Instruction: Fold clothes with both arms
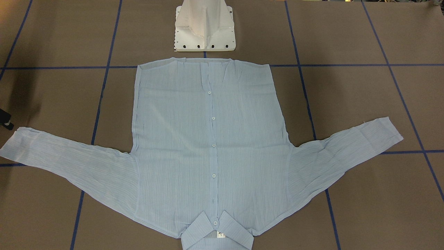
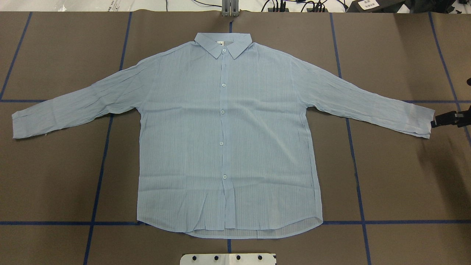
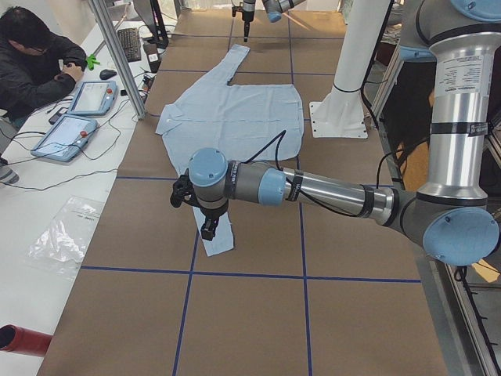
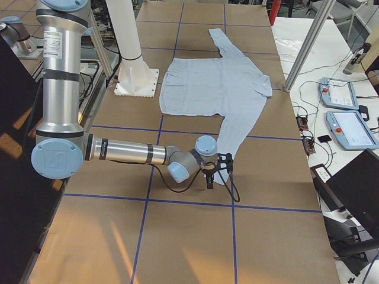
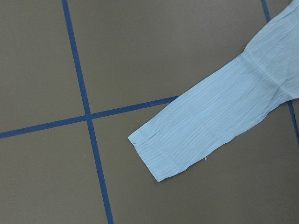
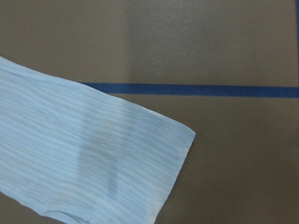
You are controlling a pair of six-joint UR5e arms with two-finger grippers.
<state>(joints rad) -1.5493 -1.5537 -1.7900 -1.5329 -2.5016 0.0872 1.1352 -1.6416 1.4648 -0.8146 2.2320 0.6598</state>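
The light-blue shirt (image 2: 228,147) lies flat and buttoned on the brown table, collar (image 2: 223,43) far from the robot and both sleeves spread out. It also shows in the front-facing view (image 1: 208,139). My right gripper (image 2: 436,123) hangs at the tip of the right sleeve cuff (image 2: 419,121). The right wrist view shows that cuff (image 6: 140,158) lying flat, with no fingers in it. My left gripper (image 3: 207,229) hovers over the left cuff (image 5: 159,154) and shows only in the exterior left view. I cannot tell whether either gripper is open or shut.
The white pedestal base (image 1: 204,27) stands just behind the shirt hem. Blue tape lines (image 5: 88,116) cross the table. An operator (image 3: 35,63) sits at a side bench with tablets (image 3: 66,137). A red object (image 3: 19,341) lies at that bench's near end.
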